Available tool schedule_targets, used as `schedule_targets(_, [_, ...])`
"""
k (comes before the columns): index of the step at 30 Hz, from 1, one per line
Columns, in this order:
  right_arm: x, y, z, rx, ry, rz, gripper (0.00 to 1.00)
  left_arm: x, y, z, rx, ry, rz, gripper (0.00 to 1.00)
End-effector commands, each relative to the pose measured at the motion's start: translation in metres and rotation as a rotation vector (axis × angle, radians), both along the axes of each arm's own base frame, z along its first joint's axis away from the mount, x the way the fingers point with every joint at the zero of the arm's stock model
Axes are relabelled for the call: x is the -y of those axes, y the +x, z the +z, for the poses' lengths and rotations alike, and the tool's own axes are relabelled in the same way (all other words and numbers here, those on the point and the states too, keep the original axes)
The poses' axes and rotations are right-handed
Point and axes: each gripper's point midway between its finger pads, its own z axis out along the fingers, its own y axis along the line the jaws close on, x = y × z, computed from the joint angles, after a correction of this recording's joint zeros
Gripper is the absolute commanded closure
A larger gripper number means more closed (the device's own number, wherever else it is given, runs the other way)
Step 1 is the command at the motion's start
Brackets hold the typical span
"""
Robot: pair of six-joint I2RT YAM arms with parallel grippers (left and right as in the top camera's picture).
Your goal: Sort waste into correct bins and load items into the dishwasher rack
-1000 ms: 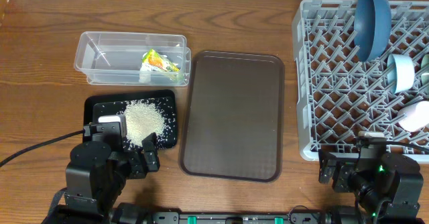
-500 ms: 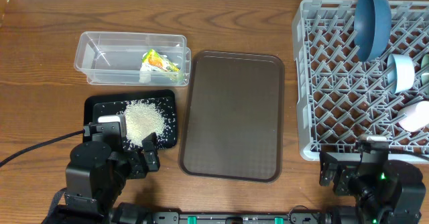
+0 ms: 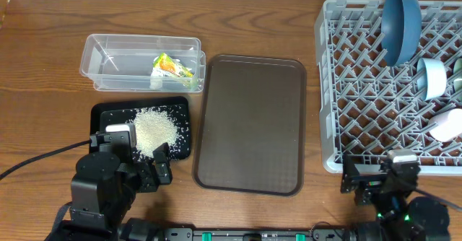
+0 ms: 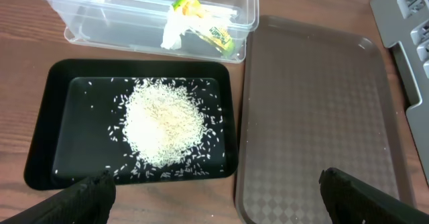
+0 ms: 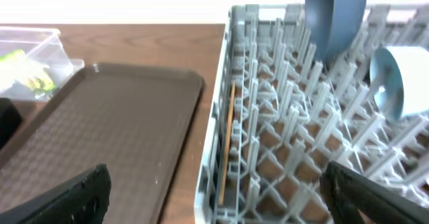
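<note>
Wooden table (image 3: 43, 24) bears clear tub (image 3: 141, 37), black tray (image 3: 108, 116), brown tray (image 3: 249, 125), grey rack (image 3: 361, 89).

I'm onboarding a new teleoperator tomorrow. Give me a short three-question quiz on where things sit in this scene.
1. True or false: the rice grains lie in the black tray, left of the brown serving tray.
2. Short answer: which thin item lies in the dishwasher rack near its left edge?
3. Pick one: the snack wrapper is in A) the clear plastic tub, B) the brown serving tray, C) the dishwasher rack.
Key: 1 true; 2 the wooden stick; 3 A.
</note>
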Motion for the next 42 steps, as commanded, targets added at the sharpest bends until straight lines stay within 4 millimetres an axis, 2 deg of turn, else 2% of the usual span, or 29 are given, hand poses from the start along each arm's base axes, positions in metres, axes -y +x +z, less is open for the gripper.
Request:
schedule_targets(1, [-0.002, 0.009, -0.01, 0.066, -0.021, 0.012, 0.01, -0.003, 0.0, 0.0, 0.002, 0.009, 0.012, 0.0])
schedule_targets(11, [-0.003, 0.05, -0.016, 0.287, -0.01, 0.005, 0.01, -0.003, 0.0, 0.0, 0.002, 0.009, 0.012, 0.0])
schedule_targets(18, [-0.001, 0.062, -0.015, 0.447, -0.037, -0.008, 0.01, -0.003, 0.0, 0.0, 0.002, 0.009, 0.012, 0.0])
schedule_targets(21, [-0.002, 0.063, -0.024, 0.421, -0.049, -0.005, 0.01, -0.003, 0.0, 0.0, 0.002, 0.009, 0.012, 0.0])
schedule_targets(25, [-0.003, 0.063, -0.056, 0.292, -0.059, 0.006, 0.01, -0.003, 0.0, -0.001, 0.002, 0.008, 0.012, 0.0])
schedule_targets(26, [-0.003, 0.063, -0.058, 0.282, -0.06, 0.006, 0.01, -0.003, 0.0, -0.001, 0.002, 0.009, 0.012, 0.0])
schedule_targets(42, [-0.006, 0.063, -0.058, 0.283, -0.058, 0.017, 0.01, -0.003, 0.0, 0.0, 0.002, 0.009, 0.012, 0.0])
